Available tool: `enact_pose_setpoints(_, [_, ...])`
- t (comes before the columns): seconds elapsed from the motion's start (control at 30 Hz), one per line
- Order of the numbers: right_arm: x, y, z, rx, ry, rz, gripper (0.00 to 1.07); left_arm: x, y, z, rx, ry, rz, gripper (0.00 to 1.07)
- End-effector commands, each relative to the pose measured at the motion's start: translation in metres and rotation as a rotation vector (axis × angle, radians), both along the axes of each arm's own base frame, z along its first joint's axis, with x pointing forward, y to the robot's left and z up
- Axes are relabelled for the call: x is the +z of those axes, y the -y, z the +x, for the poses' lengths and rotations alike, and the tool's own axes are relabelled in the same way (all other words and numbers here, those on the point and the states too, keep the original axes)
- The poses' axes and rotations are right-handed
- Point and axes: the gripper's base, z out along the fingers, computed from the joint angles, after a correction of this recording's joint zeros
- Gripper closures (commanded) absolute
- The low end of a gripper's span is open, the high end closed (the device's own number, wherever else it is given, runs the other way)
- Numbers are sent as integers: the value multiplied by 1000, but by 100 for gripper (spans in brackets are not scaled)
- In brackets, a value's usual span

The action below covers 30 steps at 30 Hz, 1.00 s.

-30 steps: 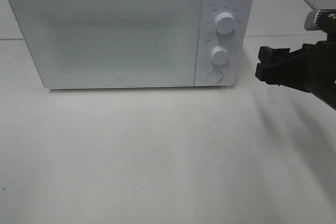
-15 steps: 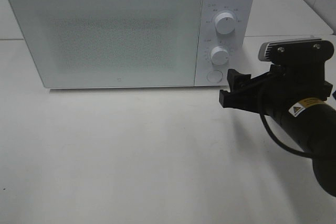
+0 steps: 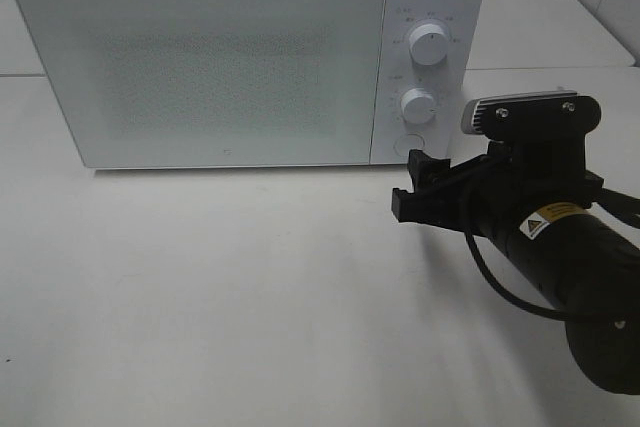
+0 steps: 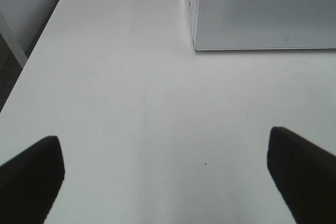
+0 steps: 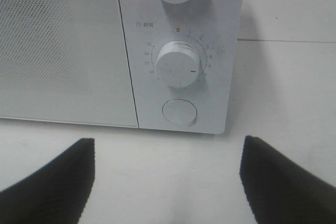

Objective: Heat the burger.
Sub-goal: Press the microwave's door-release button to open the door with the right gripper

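Note:
The burger is out of view in every frame. A white microwave (image 3: 240, 57) stands at the back of the table with its door shut. My right gripper (image 3: 413, 185) hovers open and empty just in front of the microwave's lower right corner, close to the round door button (image 3: 408, 145). The right wrist view looks at that button (image 5: 180, 112) and the timer knob (image 5: 178, 64) between the spread fingers (image 5: 52, 187). My left gripper (image 4: 164, 137) is open over bare table, with the microwave's left corner (image 4: 252, 19) ahead of it; it does not show in the high view.
The microwave's control panel carries an upper knob (image 3: 429, 44) and the timer knob (image 3: 418, 105). A white table (image 3: 220, 287) stretches in front of the microwave. The table's left edge (image 4: 31, 61) shows in the left wrist view.
My right arm has come in from the right edge, moving left and nearer to the microwave's control panel. Its jaws stay equally wide. The microwave has not moved.

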Motion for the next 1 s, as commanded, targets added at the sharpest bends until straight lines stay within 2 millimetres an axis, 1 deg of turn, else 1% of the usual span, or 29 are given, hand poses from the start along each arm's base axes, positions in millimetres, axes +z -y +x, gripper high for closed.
enact_pose_setpoints(0.03, [1,-2,1,-19,-8,81,34,0,0,-2,4,26,-7,6])
enact_pose_setpoints(0.07, [1,-2,1,-19,-8,81,34,0,0,-2,4,26,-7,6])
enact_pose_setpoints(0.1, [1,-2,1,-39,-17,142,34,0,0,-2,4,26,-7,6])
enact_pose_setpoints(0.17, [1,-2,1,-46,-22,167,34,0,0,-2,4,26,-7,6])
enact_pose_setpoints(0.2, [1,-2,1,-71,-37,249,34,0,0,-2,4,26,-7,6])
enact_pose_setpoints(0.23, [1,-2,1,-71,-37,249,34,0,0,-2,4,26,-7,6])
enact_pose_setpoints(0.3, [1,-2,1,-115,-60,388,34,0,0,-2,4,26,-7,6])
enact_pose_setpoints(0.33, [1,-2,1,-146,-75,485,34,0,0,-2,4,26,-7,6])
enact_pose_setpoints(0.37, [1,-2,1,-146,-75,485,34,0,0,-2,4,26,-7,6])
enact_pose_setpoints(0.4, [0,-2,1,-163,-87,539,34,0,0,-2,4,26,-7,6])
enact_pose_setpoints(0.43, [0,-2,1,-163,-87,539,34,0,0,-2,4,26,-7,6])
enact_pose_setpoints(0.47, [0,-2,1,-199,-111,647,34,0,0,-2,4,26,-7,6])
enact_pose_setpoints(0.5, [-1,-3,0,-218,-128,701,34,0,0,-2,4,26,-7,6])
enact_pose_setpoints(0.53, [-1,-3,0,-218,-128,701,34,0,0,-2,4,26,-7,6])
enact_pose_setpoints(0.57, [-2,-3,0,-256,-162,803,34,0,0,-2,4,26,-7,6])
enact_pose_setpoints(0.6, [-2,-3,0,-256,-162,803,34,0,0,-2,4,26,-7,6])
enact_pose_setpoints(0.63, [-4,-3,-1,-298,-197,909,34,0,0,-2,4,26,-7,6])
enact_pose_setpoints(0.67, [-4,-3,-1,-322,-214,968,34,0,0,-2,4,26,-7,6])
enact_pose_setpoints(0.7, [-4,-3,-1,-322,-214,968,34,0,0,-2,4,26,-7,6])
enact_pose_setpoints(0.77, [-6,-3,-2,-394,-260,1144,37,0,0,-2,4,26,-7,6])
enact_pose_setpoints(0.87, [-6,-3,-2,-402,-264,1165,38,0,0,-2,4,26,-7,6])
enact_pose_setpoints(0.9, [-6,-3,-2,-425,-274,1229,43,0,0,-2,4,26,-7,6])
enact_pose_setpoints(0.93, [-6,-3,-2,-443,-280,1274,50,0,0,-2,4,26,-7,6])
enact_pose_setpoints(0.97, [-6,-3,-2,-443,-280,1274,50,0,0,-2,4,26,-7,6])
enact_pose_setpoints(1.0, [-6,-3,-2,-453,-282,1297,54,0,0,-2,4,26,-7,6])
